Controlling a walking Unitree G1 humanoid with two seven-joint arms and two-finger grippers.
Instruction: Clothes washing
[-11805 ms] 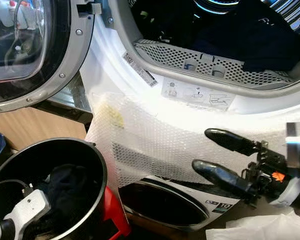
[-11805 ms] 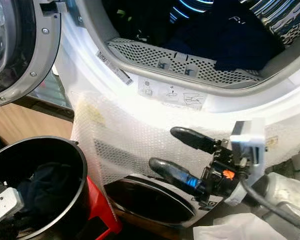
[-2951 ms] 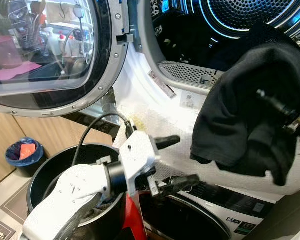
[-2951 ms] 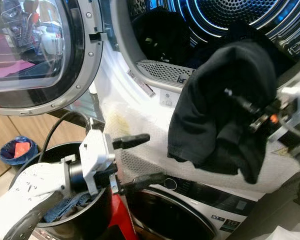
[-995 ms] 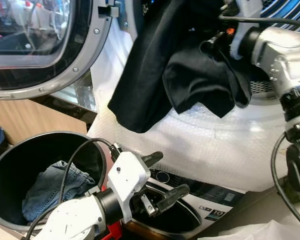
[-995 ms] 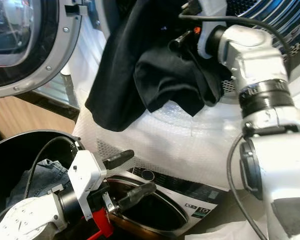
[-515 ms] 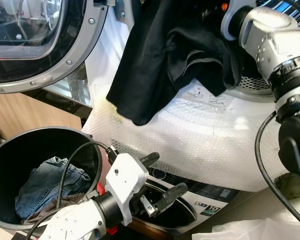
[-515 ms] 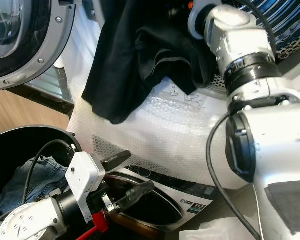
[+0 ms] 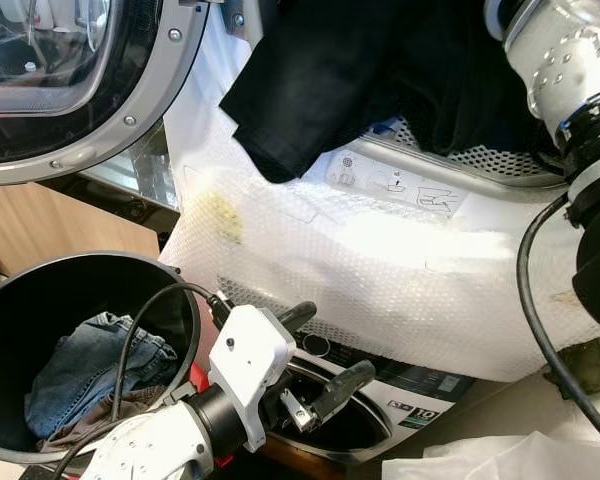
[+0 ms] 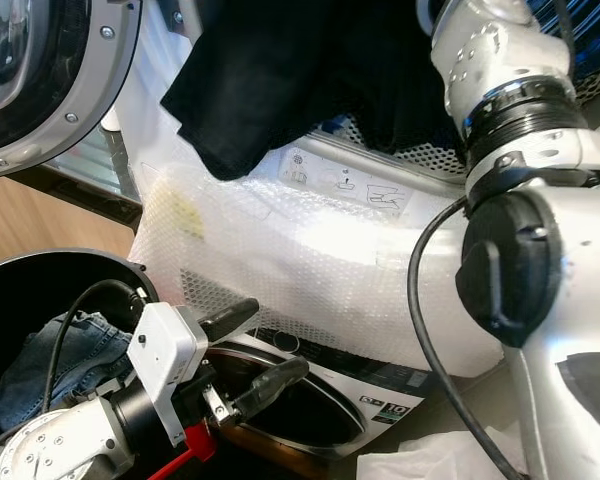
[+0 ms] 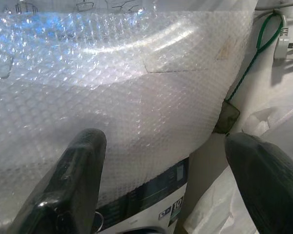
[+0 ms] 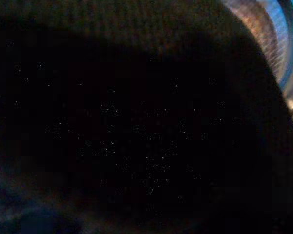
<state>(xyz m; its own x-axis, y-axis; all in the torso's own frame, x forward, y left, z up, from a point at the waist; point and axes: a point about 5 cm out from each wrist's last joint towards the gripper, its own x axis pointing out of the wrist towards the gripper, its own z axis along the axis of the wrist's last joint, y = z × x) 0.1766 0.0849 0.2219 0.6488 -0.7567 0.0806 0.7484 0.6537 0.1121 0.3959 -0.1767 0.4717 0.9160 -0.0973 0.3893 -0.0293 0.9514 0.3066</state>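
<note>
While the right arm (image 9: 565, 80) is carrying a black garment (image 9: 330, 70) into the drum opening, its claw is hidden by the cloth, so I cannot tell its grip. Left claw (image 9: 325, 355) is idling with fingers apart beside the black laundry bucket (image 9: 175, 300); next, I judge, comes pushing the garment fully inside and letting go.

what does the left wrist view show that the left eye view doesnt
Left wrist view alone: a green cable running to a white plug on the wall. Left eye view alone: the black bin holding jeans, the open door, and the black garment hanging from the drum opening. Both: the bubble wrap and the left gripper, fingers apart.
</note>
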